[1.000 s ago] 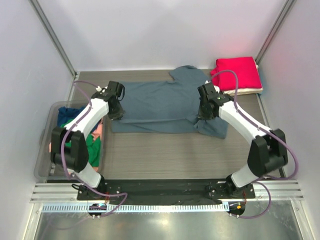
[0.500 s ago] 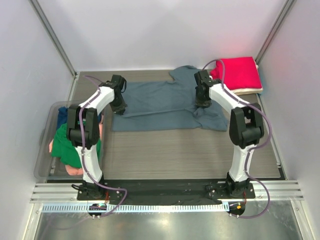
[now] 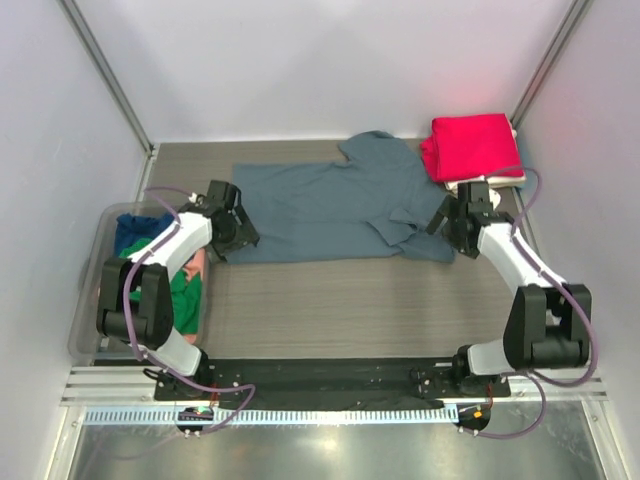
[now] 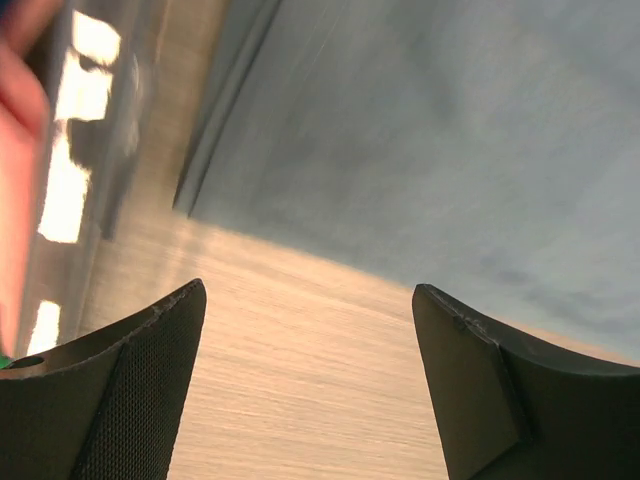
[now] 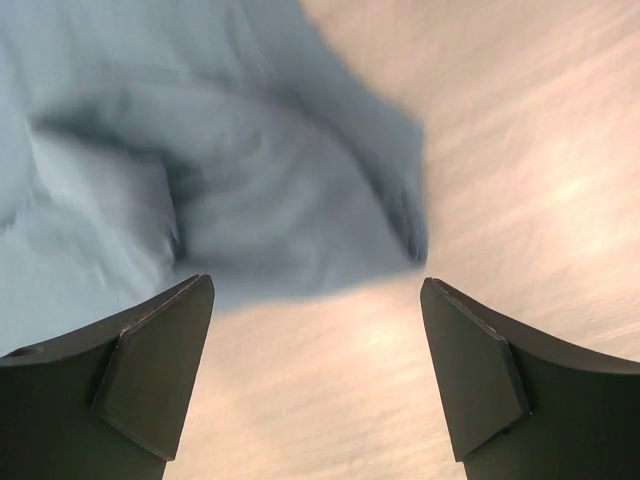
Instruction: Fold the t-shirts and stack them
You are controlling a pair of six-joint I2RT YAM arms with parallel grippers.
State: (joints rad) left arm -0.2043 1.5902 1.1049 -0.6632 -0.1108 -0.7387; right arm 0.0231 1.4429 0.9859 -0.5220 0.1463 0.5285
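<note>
- While the slate grey-blue t-shirt (image 3: 330, 205) lies spread across the far middle of the desk (image 3: 330, 310), count it as your item in hand. It looks folded once lengthwise into a long band, with a sleeve bunched at its near right corner, and it is not yet a compact fold.
- Left claw (image 4: 308, 290): jaws apart, gripping nothing, just off the shirt's near left corner.
- Right claw (image 5: 315, 288): jaws apart, empty, over bare desk just beside the bunched sleeve.
- Finished stack, far right corner: red t-shirt (image 3: 472, 145), folded, resting on a cream t-shirt (image 3: 495, 182) whose edge shows beneath.
- Awaiting you, in the clear plastic bin (image 3: 85, 300) at the left edge: green t-shirt (image 3: 185, 295), navy t-shirt (image 3: 130, 230) and salmon-pink t-shirt (image 3: 200, 262), all heaped unfolded.
- Tally, as a judgement: two stacked, one partway, three untouched, so you are short of halfway.
</note>
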